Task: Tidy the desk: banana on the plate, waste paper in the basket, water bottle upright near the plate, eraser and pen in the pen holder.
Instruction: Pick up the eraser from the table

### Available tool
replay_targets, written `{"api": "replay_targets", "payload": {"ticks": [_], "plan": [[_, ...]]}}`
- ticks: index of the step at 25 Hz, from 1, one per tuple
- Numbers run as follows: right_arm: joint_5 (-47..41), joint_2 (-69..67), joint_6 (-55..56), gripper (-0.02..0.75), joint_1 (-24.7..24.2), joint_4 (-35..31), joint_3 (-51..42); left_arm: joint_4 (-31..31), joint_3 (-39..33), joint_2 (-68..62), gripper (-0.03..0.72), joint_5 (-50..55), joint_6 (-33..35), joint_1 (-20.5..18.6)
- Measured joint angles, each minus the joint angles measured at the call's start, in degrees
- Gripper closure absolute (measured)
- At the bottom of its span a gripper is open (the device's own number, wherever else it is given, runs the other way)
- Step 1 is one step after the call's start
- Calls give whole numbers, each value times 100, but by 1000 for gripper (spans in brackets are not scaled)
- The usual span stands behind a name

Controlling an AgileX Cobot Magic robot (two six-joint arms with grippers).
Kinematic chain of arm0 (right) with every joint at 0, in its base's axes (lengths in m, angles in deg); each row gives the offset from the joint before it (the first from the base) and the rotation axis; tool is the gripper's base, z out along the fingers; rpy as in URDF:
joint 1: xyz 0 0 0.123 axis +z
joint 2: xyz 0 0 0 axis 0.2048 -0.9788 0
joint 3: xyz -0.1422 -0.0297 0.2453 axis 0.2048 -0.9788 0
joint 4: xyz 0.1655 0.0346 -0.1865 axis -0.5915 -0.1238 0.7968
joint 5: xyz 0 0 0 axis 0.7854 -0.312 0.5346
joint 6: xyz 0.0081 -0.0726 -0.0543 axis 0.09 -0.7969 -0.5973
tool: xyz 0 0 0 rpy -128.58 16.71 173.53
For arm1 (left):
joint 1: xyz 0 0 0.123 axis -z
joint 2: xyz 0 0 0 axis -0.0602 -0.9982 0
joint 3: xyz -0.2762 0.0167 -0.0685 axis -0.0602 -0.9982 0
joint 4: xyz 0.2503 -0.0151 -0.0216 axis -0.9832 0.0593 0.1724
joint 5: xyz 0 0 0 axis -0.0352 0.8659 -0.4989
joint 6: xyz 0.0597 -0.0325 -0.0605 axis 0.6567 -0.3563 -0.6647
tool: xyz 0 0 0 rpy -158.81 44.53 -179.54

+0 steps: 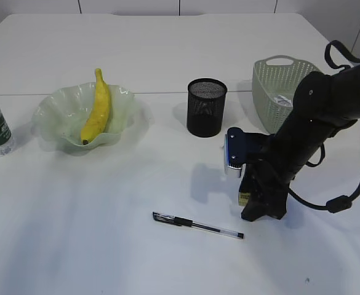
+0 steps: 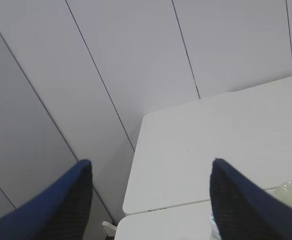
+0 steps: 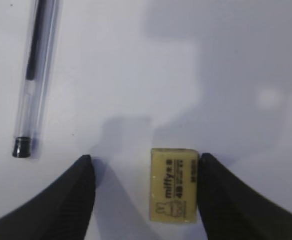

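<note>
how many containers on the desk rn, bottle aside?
3. Green plate at left, holding the banana. Black mesh pen holder at centre. Green basket at back right, partly hidden behind the right arm, so something small behind it could be missed.

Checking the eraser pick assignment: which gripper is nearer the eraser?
Right. The right gripper is down at the table with its jaws open on either side of the eraser. The left gripper points at the wall and far table edge, out of the exterior view.
</note>
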Motion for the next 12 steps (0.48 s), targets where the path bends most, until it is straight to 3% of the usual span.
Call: {"api": "replay_targets", "payload": {"ticks": [6,12], "plan": [[0,0,0,399,0,-24,0,0,0,0,167,0,0,0],[0,-12,0,430,0,-31,0,0,0,0,167,0,0,0]]}}
